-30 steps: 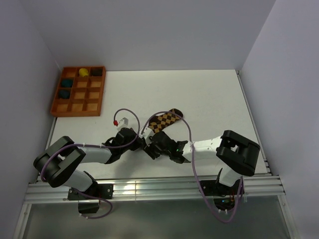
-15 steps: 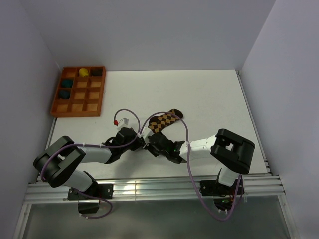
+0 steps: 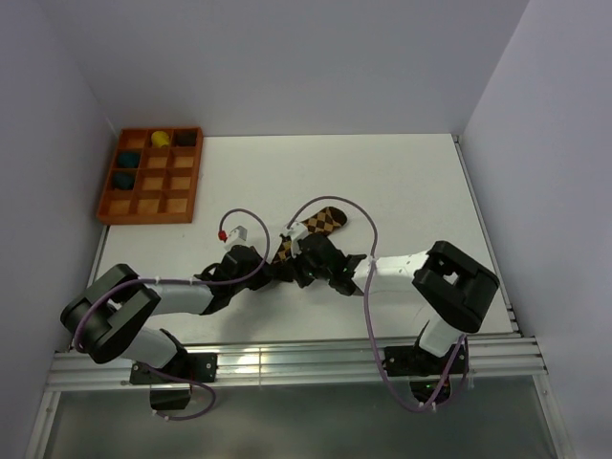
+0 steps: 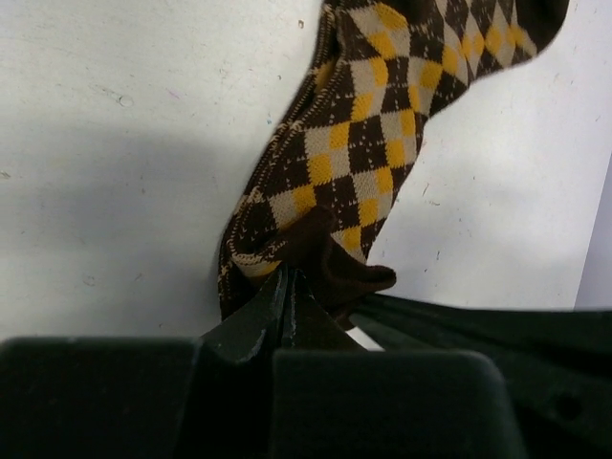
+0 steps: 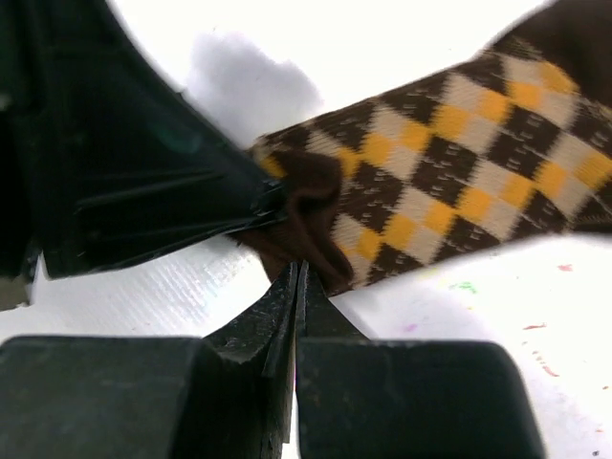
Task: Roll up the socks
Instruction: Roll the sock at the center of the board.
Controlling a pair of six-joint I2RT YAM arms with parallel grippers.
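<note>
Your left gripper (image 4: 288,287) and right gripper (image 5: 298,279) are both clamped tight on the argyle sock (image 4: 368,163) at its cuff; uneven pulling could yank it free.

Both arms are built alike. The left arm (image 3: 177,296) and right arm (image 3: 397,271) have white link shells between bulky matte-black joint housings, and the biggest black block sits toward the desk's near edge. A thin lilac cable (image 3: 368,316) loops loosely off each arm. The left one's carries a small white plug (image 3: 234,231) with a red tip. The left gripper (image 4: 292,287) and right gripper (image 5: 298,282) are plain black, with fingers (image 5: 277,325) tapering to thin edges.
</note>
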